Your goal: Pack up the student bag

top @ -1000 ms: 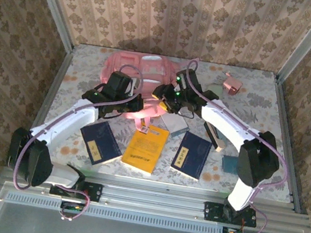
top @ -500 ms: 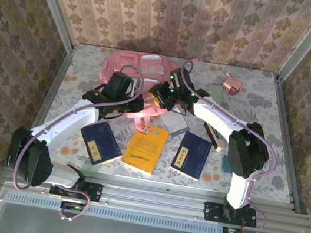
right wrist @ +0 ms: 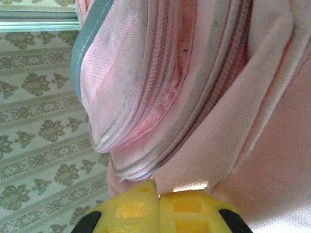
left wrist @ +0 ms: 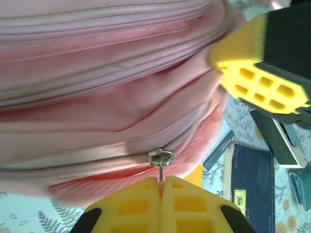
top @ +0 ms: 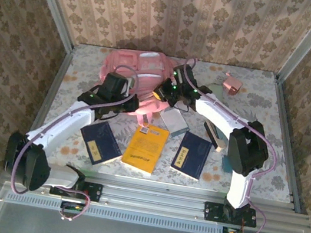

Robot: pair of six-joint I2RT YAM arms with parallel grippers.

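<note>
My student bag [top: 137, 67] is big and pink. It lies on the desk [top: 83, 65] by the far edge, a little to the left of the middle. One soft part of it hangs toward the middle of the desk, and both my arms reach in there.

My left fingers [top: 129, 104] are at the near side of the bag. Up close, my left fingers [left wrist: 155, 187] are pressed tight together, and they pinch the small metal zip pull [left wrist: 161, 159]. The zip runs across the pink cloth just above them.

My right fingers [top: 160, 92] are at the right side of the bag, close to my left ones. Up close, my right fingers [right wrist: 153, 196] are clenched too. They pinch a fold of the bag's pink cloth [right wrist: 204, 160]. I can see the bag's zips and seams above them.

Three books lie in a row closer to the near edge. There is a dark blue book [top: 100, 142] on the left, an orange book [top: 145, 148] in the middle, and another dark blue book [top: 192, 154] on the right. A pale grey book [top: 174, 121] lies just behind the orange one, near the bag. A small pink box [top: 232, 83] sits by the far right corner, well apart from the bag.
</note>
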